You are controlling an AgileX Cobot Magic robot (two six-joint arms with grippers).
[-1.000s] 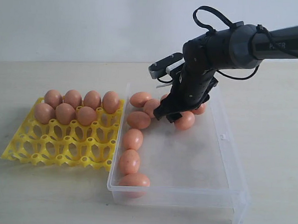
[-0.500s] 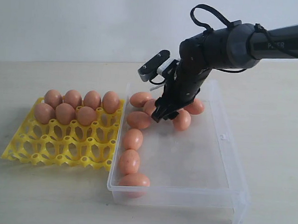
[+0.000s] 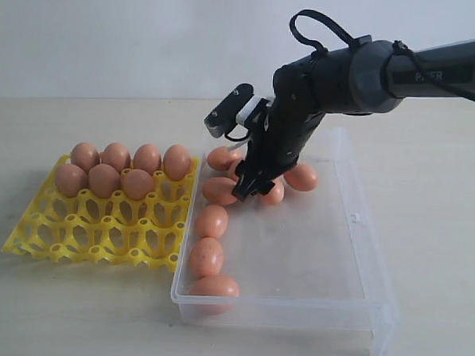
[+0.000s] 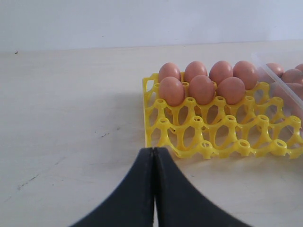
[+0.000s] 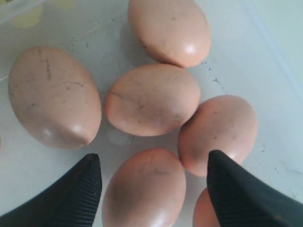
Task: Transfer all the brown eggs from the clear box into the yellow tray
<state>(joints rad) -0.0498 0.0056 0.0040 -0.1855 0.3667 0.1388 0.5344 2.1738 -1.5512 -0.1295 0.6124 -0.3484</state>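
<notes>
Hovering low inside the large clear plastic box (image 3: 360,232), the right hand (image 3: 249,190) was spread wide over a cluster of smooth brown eggs (image 5: 152,99), gripping none. Seven more eggs sat in the back two rows of the bright yellow plastic egg tray (image 3: 99,230), just beside the box on the pale tabletop (image 3: 71,313). The left hand (image 4: 154,151) was pressed together, empty.
</notes>
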